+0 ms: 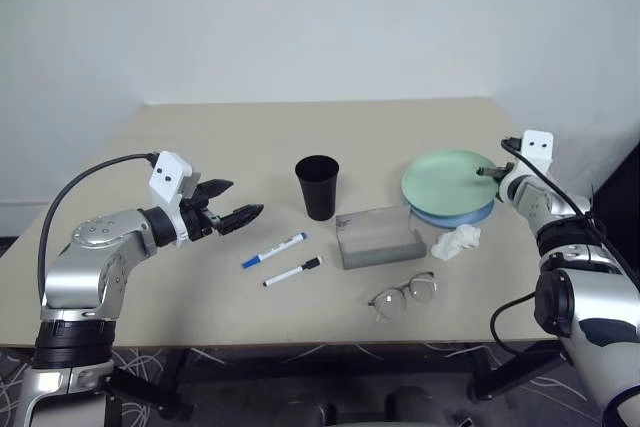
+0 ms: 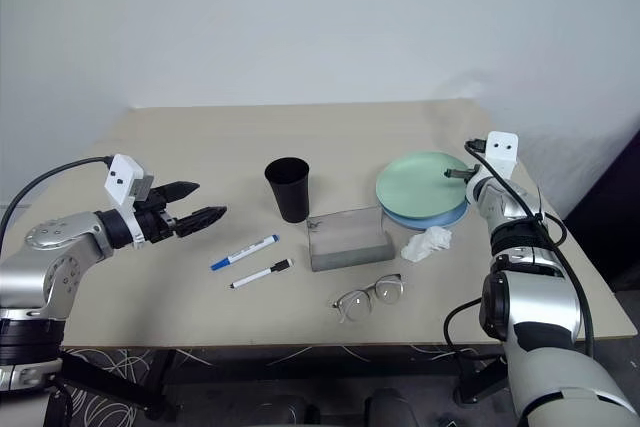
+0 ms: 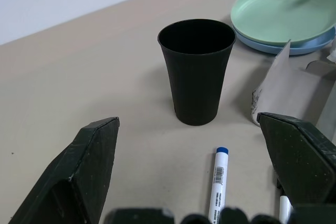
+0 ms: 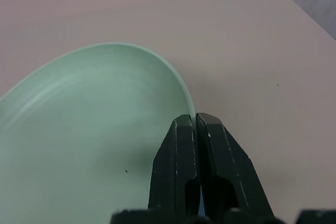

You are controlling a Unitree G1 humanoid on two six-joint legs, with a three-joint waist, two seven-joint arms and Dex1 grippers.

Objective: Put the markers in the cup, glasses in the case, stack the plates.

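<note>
The right gripper [image 4: 195, 121] has its two black fingers pressed together on the rim of the pale mint green round plastic plate [image 1: 450, 180], one finger inside the rim and one outside, at the plate's far right edge. That plate lies on top of the light blue round plastic plate [image 1: 455, 216], whose edge peeps out along the near side; the pair sits at the right of the beige table [image 1: 250, 137].

The left gripper [image 1: 236, 204] hovers above the table's left part with its fingers wide apart and nothing between them, pointing toward the tall tapered matte black plastic cup [image 1: 317, 186], which stands upright near the table's middle.

Just in front of that gripper lie the two slim white markers: the blue-capped marker [image 1: 273, 250] and, nearer the table's front edge, the black-capped marker [image 1: 292, 271], roughly parallel and close together, both flat on the table.

Right of the cup sits the grey rectangular box-like glasses case [image 1: 379, 236], lid raised. A crumpled white tissue [image 1: 456, 242] lies just beside it, below the plates. The thin silver wire-rimmed glasses [image 1: 403, 294] rest on the table in front of the case, near the front edge.
</note>
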